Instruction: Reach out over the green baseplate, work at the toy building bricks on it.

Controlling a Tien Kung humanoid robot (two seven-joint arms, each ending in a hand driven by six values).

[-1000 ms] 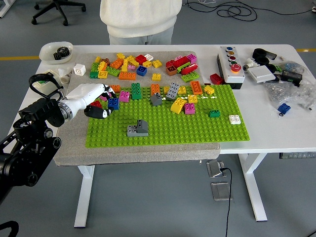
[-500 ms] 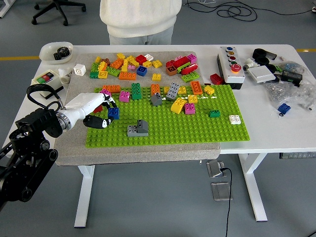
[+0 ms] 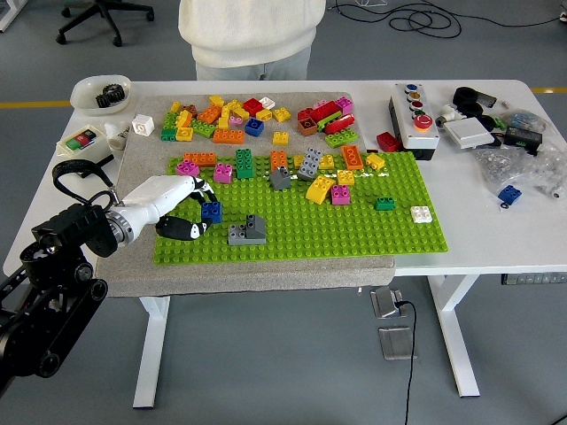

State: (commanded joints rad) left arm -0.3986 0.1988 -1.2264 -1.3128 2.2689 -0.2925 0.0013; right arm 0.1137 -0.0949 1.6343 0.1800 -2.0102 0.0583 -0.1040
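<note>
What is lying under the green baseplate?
Under the green baseplate lies a grey mat, which rests on the white table. The mat shows at the left, back and front; the part beneath the plate is hidden.

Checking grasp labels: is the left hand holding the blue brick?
Cannot tell. The left hand is at the blue brick, fingers curled beside it, but contact is unclear.

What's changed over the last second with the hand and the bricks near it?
The left hand has drifted down and toward the near edge of the green baseplate, and the blue brick at its fingertips has shifted a little right and nearer with it. A firm grasp on the brick cannot be confirmed. The grey brick, the other bricks and the person at the far side stayed put.
</note>
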